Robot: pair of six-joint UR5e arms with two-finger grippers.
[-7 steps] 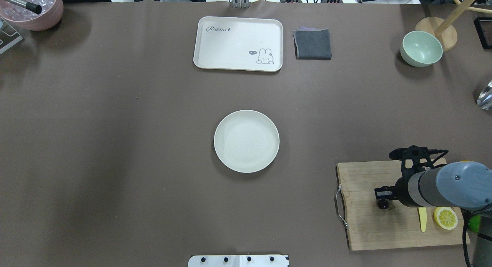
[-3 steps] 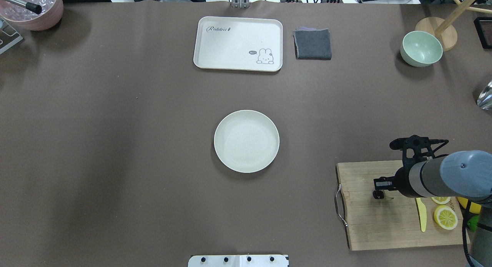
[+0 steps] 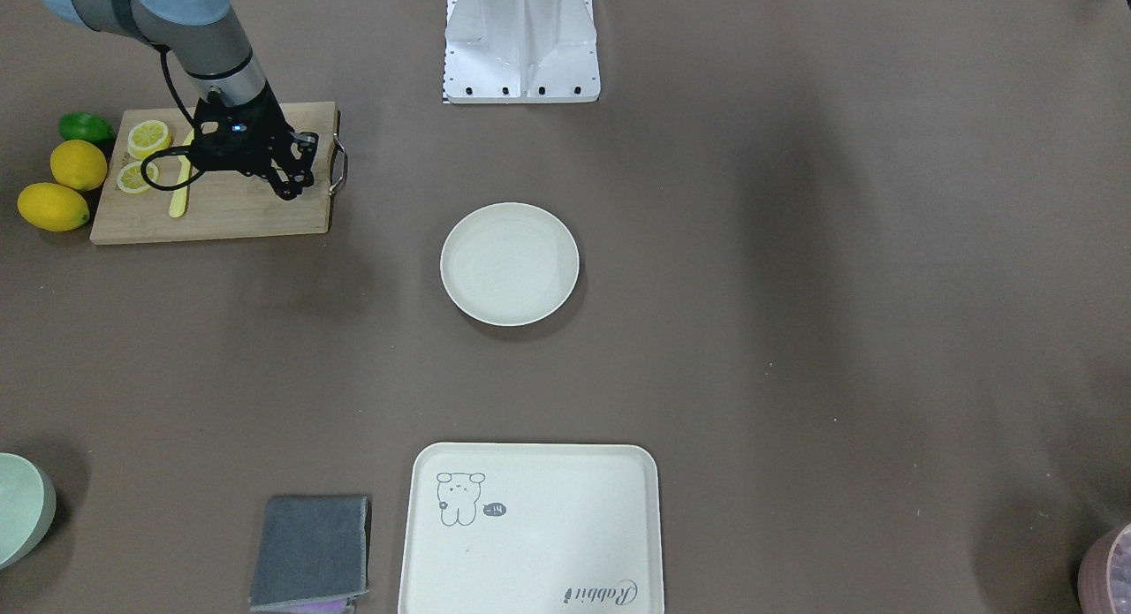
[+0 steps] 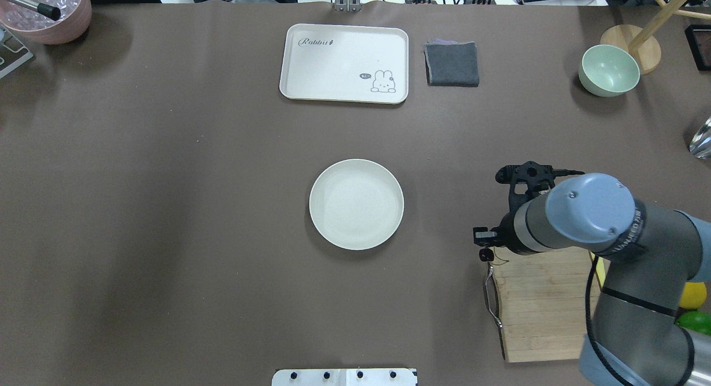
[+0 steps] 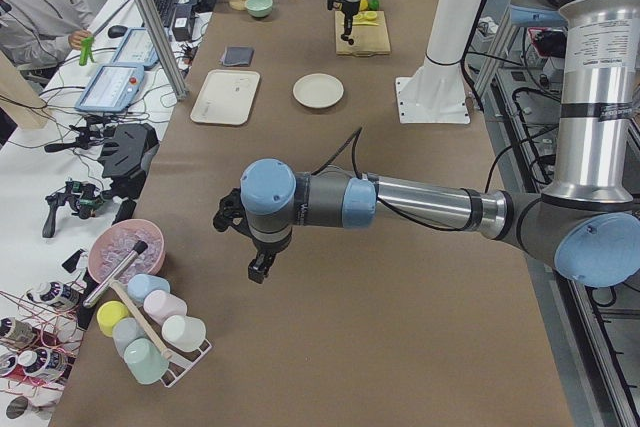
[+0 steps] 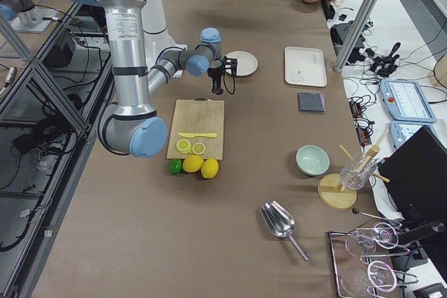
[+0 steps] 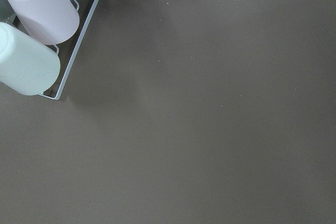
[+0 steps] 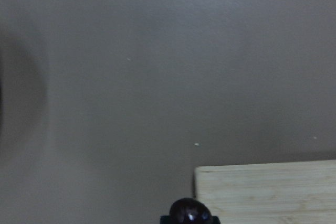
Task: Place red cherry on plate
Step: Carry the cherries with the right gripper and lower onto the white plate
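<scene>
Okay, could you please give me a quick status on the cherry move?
Right end effector shut on red cherry, held over cutting board edge. Left end effector near cup rack, state unclear. Plate empty, nothing between.

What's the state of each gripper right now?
Left gripper: cannot be told, since only the side view shows it.
Right gripper: closed, holding the red cherry.
</scene>
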